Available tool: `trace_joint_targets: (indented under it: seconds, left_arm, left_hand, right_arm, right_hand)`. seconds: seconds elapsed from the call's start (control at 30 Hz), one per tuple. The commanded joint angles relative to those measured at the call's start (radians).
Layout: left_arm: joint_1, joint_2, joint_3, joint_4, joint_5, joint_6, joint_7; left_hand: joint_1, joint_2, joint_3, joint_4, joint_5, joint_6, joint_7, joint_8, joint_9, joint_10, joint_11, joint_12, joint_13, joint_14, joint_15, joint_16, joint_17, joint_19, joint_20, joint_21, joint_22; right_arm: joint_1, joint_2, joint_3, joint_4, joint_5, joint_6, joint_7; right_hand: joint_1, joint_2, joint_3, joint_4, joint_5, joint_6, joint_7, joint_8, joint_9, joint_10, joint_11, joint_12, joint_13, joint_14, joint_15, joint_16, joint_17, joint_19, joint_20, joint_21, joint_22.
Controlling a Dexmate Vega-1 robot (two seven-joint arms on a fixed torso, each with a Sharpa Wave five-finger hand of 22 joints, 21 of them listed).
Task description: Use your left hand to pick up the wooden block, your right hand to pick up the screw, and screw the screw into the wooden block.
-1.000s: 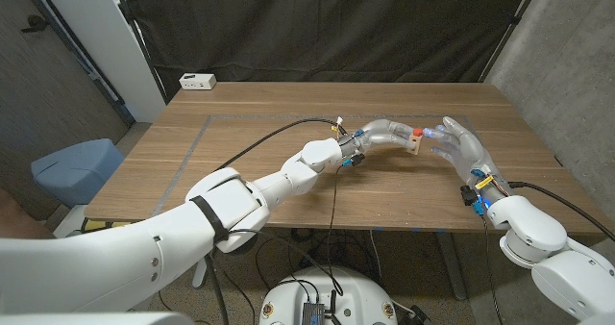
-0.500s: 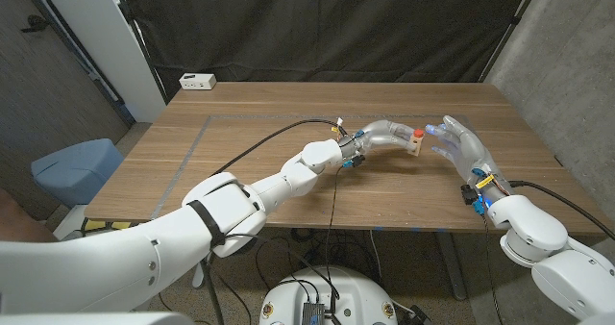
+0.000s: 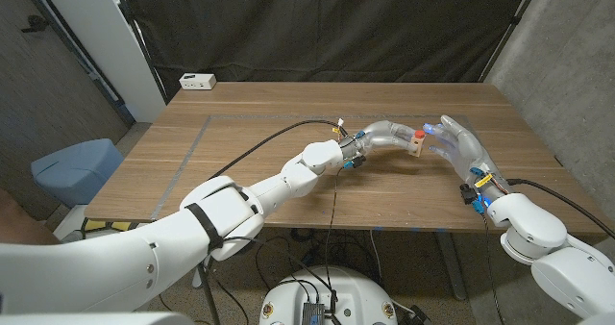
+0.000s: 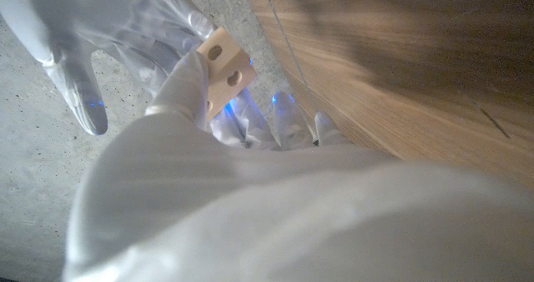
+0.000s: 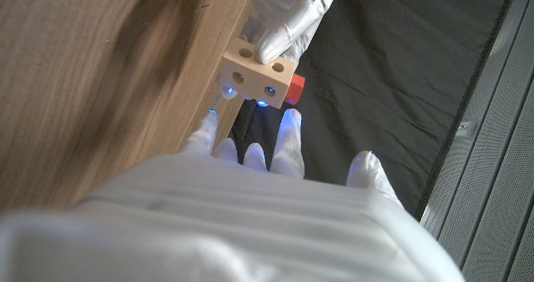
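Note:
My left hand (image 3: 387,133) holds the small wooden block (image 3: 415,145) above the table's right middle. The block (image 5: 257,78) shows two round holes on one face, and the left fingers (image 5: 288,23) grip it from the far side. The screw's red head (image 3: 420,132) sticks out of the block's top; it also shows beside the block as a red head (image 5: 295,88). My right hand (image 3: 457,144) is just right of the block with its fingers apart, and its fingertips (image 5: 288,123) reach close beside the screw's head. Contact is unclear. From the left wrist view, the block (image 4: 225,69) sits at my fingertips.
A white power strip (image 3: 197,81) lies at the table's back left corner. A black cable (image 3: 279,133) runs over the table (image 3: 240,109) along my left arm. A blue seat (image 3: 77,166) stands off the table's left side. A black curtain hangs behind.
My right hand has edged slightly left, bringing its fingertips closer to the block and screw. The left hand and the block have barely moved.

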State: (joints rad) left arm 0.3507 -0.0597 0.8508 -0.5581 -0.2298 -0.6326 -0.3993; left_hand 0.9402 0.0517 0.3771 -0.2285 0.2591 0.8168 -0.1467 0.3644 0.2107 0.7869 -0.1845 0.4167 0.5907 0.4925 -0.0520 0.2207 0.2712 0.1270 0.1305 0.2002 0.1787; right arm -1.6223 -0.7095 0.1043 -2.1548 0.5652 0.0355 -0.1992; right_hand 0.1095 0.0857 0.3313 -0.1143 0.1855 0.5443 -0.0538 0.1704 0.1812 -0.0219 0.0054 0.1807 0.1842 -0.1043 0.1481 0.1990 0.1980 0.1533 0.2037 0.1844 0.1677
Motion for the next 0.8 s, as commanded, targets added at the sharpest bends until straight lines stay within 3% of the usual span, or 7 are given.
trace_joint_targets:
  seconds: [0.03,0.5,0.8]
  left_arm:
    - [0.004,0.001,0.004,-0.013,0.006,0.010,0.011]
    - [0.000,-0.006,0.006,-0.004,0.007,0.011,0.015]
    - [-0.021,-0.031,0.005,0.053,0.004,-0.005,0.009]
  left_hand:
    - [-0.081,0.089,0.079,0.076,0.007,0.080,0.028,0.009,0.006,0.009,0.000,0.038,0.002,0.007,-0.052,0.005,0.004,0.008,0.002,0.006,0.004]
    - [-0.080,0.090,0.079,0.076,0.007,0.078,0.030,0.009,0.006,0.007,0.002,0.039,0.004,0.007,-0.050,0.005,0.005,0.008,0.002,0.006,0.004]
    - [-0.080,0.089,0.079,0.075,0.007,0.081,0.030,0.010,0.006,0.009,0.001,0.039,0.004,0.007,-0.052,0.005,0.005,0.008,0.002,0.006,0.004]
  right_arm:
    - [0.003,-0.010,0.000,0.016,0.011,0.011,0.022]
    - [0.005,-0.013,0.001,0.025,0.021,0.016,0.031]
    - [0.010,-0.017,0.002,0.028,0.029,0.010,0.031]
  right_hand:
    - [-0.002,-0.004,-0.002,0.002,0.003,0.012,0.007,0.010,0.003,-0.009,0.004,-0.001,0.001,-0.004,0.002,-0.002,0.002,-0.006,0.005,-0.002,0.003]
    - [-0.003,-0.002,-0.003,0.002,0.004,0.058,0.021,0.028,0.004,-0.003,-0.002,0.006,0.001,-0.006,0.002,0.000,0.002,-0.007,0.005,0.001,0.003]
    - [-0.002,-0.001,-0.002,0.002,0.004,0.082,0.026,0.035,0.005,0.002,-0.006,0.009,0.001,-0.005,0.001,0.001,0.001,-0.006,0.005,0.002,0.003]
